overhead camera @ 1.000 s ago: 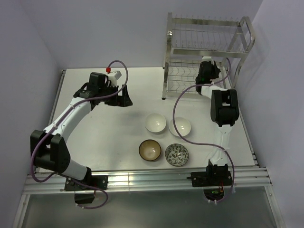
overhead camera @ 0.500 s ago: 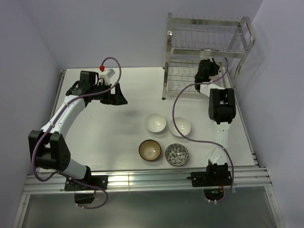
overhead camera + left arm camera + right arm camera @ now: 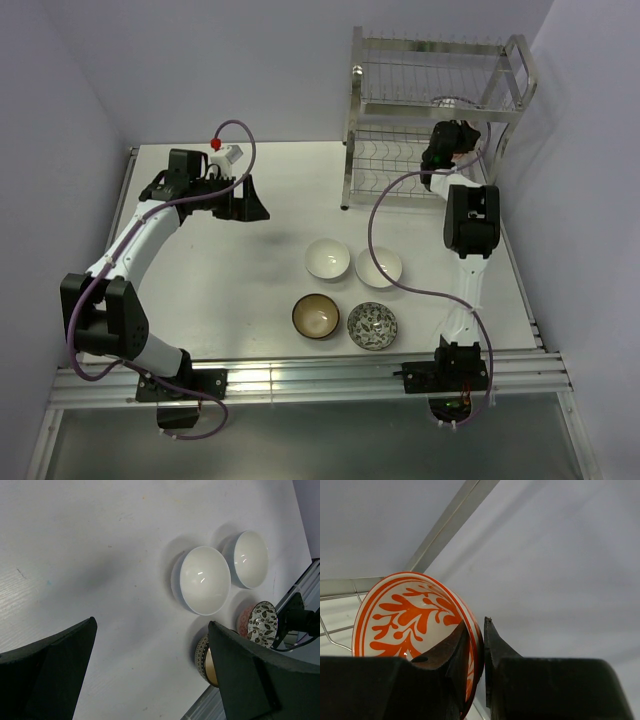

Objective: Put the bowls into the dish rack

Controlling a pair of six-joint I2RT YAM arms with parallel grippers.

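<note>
The orange-red patterned bowl (image 3: pixel 405 620) is pinched by its rim in my right gripper (image 3: pixel 476 630), jaws shut on it. In the top view the right gripper (image 3: pixel 450 120) holds that bowl (image 3: pixel 447 102) up at the front of the silver dish rack (image 3: pixel 355 120), by the upper tier's edge. Two white bowls (image 3: pixel 327 258) (image 3: pixel 379 267), the dark brown bowl (image 3: pixel 315 316) and the grey-white patterned bowl (image 3: pixel 372 326) sit on the table. My left gripper (image 3: pixel 250 205) is open and empty, hovering left of them. The left wrist view shows the white bowls (image 3: pixel 205 580) (image 3: pixel 250 559).
A rack frame tube (image 3: pixel 445 530) crosses just above the held bowl. The white table (image 3: pixel 220 290) ends at a metal rail at the near edge (image 3: pixel 300 380). Purple walls close in behind and to the right of the rack.
My right gripper has moved the orange bowl a little to the right at the lower tier's level. My left arm shifted slightly to the left, then stayed still.
</note>
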